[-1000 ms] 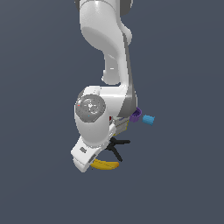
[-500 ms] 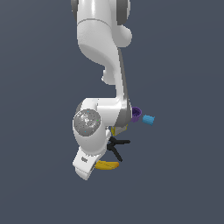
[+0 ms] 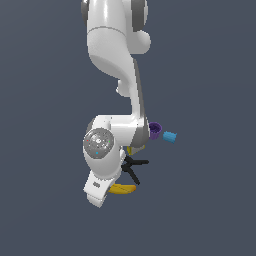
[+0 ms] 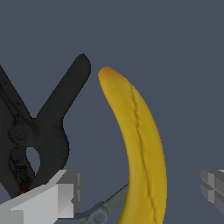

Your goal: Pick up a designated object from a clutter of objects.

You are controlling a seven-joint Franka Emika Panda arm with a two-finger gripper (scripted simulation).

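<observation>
The yellow banana (image 4: 140, 144) fills the middle of the wrist view, lying between my two fingers (image 4: 61, 192). My gripper (image 4: 140, 188) is open, one finger on each side of the banana with gaps to both. In the exterior view the banana (image 3: 123, 188) shows only partly, beside the white hand (image 3: 97, 187) that hides the fingers. A black clamp (image 4: 39, 131) lies close beside the banana and also shows in the exterior view (image 3: 132, 167).
A purple cup (image 3: 155, 130) and a blue block (image 3: 170, 136) sit behind the arm in the exterior view. Grey scissor blades (image 4: 105, 210) lie under the banana near the clamp. The arm hides the other clutter.
The arm has lowered and the hand has come down closer over the banana. The objects have not moved.
</observation>
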